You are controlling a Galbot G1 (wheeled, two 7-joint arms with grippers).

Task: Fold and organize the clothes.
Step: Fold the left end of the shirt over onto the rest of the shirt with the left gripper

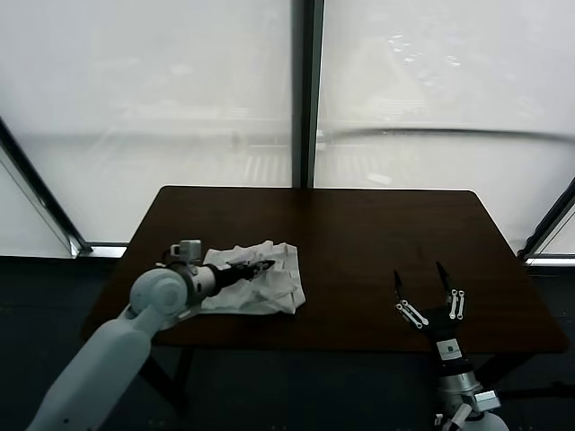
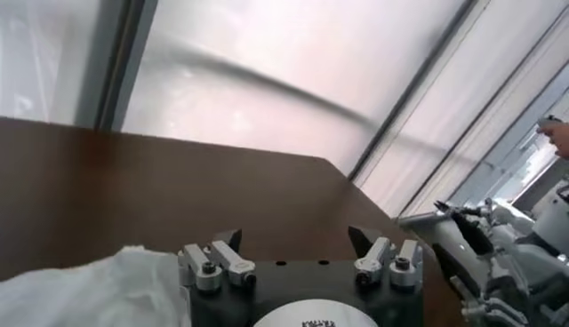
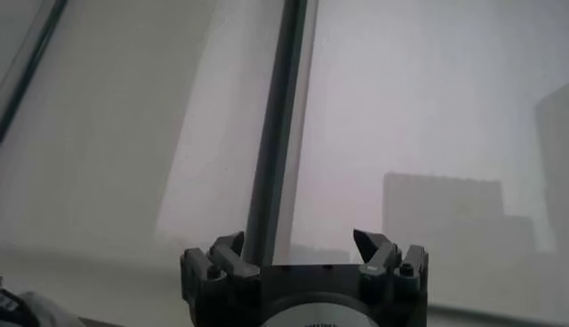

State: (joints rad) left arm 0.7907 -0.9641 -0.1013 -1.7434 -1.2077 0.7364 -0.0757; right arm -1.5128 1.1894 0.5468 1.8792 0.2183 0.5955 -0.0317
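Pale grey-white cotton, my T-shirt (image 1: pixel 256 278) lies crumpled on the dark tabletop (image 1: pixel 359 233), toward its near left part. My left gripper (image 1: pixel 262 267) reaches over the top of the heap, low against the cloth; in my left wrist view the jaws stand wide apart with the fabric (image 2: pixel 89 289) bunched just beside one of them, nothing clamped between. My right gripper (image 1: pixel 420 278) hovers at the near right edge of the tabletop, well apart from the shirt, jaws spread wide and pointing up.
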